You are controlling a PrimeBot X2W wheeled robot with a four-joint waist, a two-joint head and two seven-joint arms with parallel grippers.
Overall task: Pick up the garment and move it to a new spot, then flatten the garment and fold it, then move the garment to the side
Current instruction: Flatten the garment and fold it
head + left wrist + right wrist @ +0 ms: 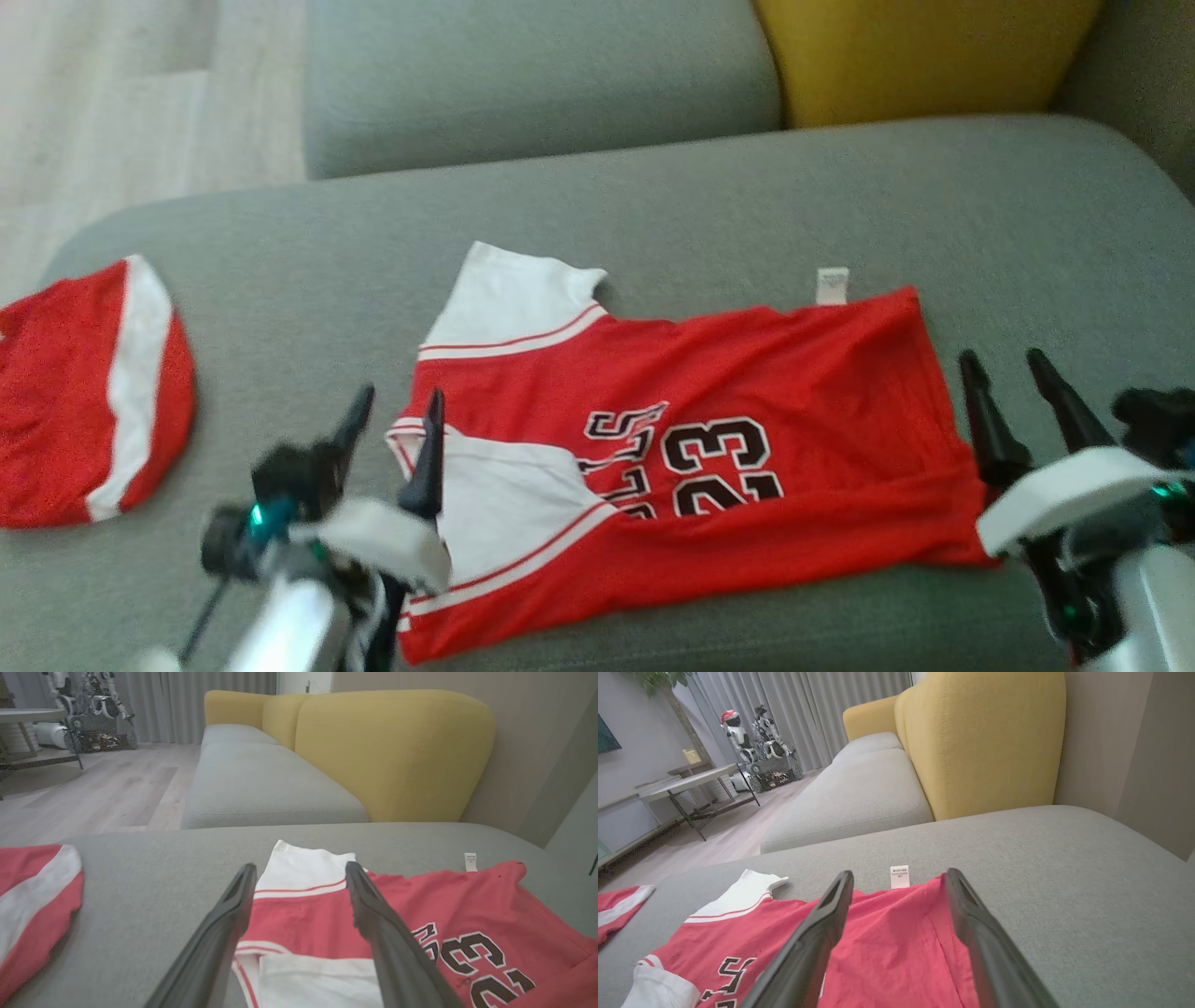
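Red shirt (709, 448) with the 23 print lies with its near side folded over on the grey sofa cushion (653, 215). Its white sleeves are at its left end and its hem at its right end, and a small white tag (832, 285) sticks out past its far edge. Left tool (401, 397) is wide and empty, over the shirt's sleeve end. Right tool (1001, 359) is wide and empty, just off the shirt's hem. A second red-and-white garment (84, 392) lies well left of the shirt, not touching it. Yellow backrest (924, 56) is beyond the shirt.
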